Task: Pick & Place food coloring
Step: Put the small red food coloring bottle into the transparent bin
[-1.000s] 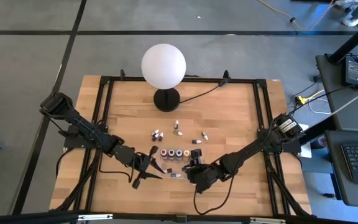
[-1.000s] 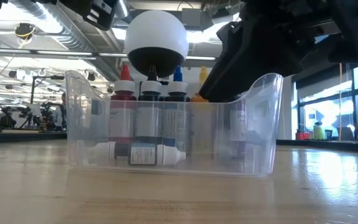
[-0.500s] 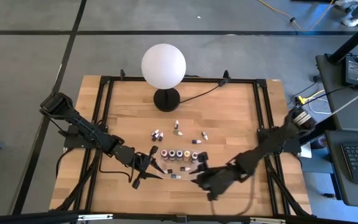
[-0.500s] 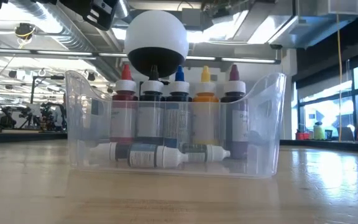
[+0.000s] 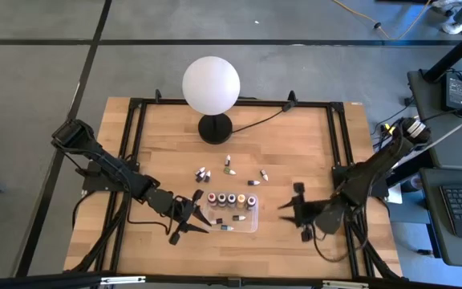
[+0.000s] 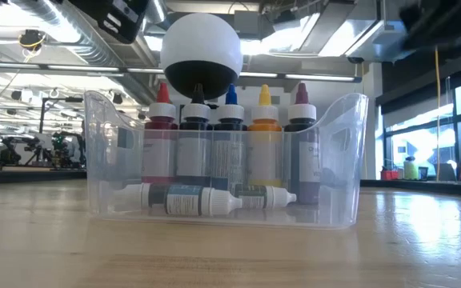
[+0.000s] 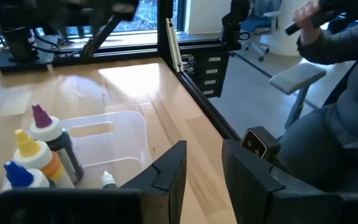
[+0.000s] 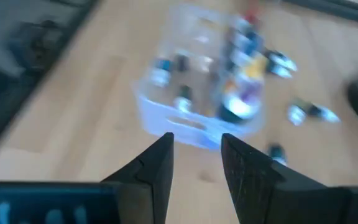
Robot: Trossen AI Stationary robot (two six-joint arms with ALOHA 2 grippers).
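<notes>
L arm: left gripper [image 5: 189,215] just beside tray's left end, waiting; fingers [image 7: 169,171] apart, nothing btwn.
Tray [image 5: 254,218]: clear plastic, table centre-front. Holds five upright food coloring bottles in a row [image 6: 230,148] — red, dark, blue, yellow, dark caps — plus three lying flat in front [image 6: 202,200].
Loose bottles [image 5: 201,173]: approx six on wood behind tray, twd lamp [image 5: 211,84]; one more [image 5: 253,182] near tray's right rear corner, lying on its side, long axis approx across table.
R arm: right gripper [image 5: 297,210] right of tray, apart from it, empty; fingers [image 8: 157,165] spread.
Key relation: loose bottles lie behind tray, btwn both arms; rightmost ones nearer R gripper, leftmost nearer L.
Est.: task partway; loose ones not yet placed.
</notes>
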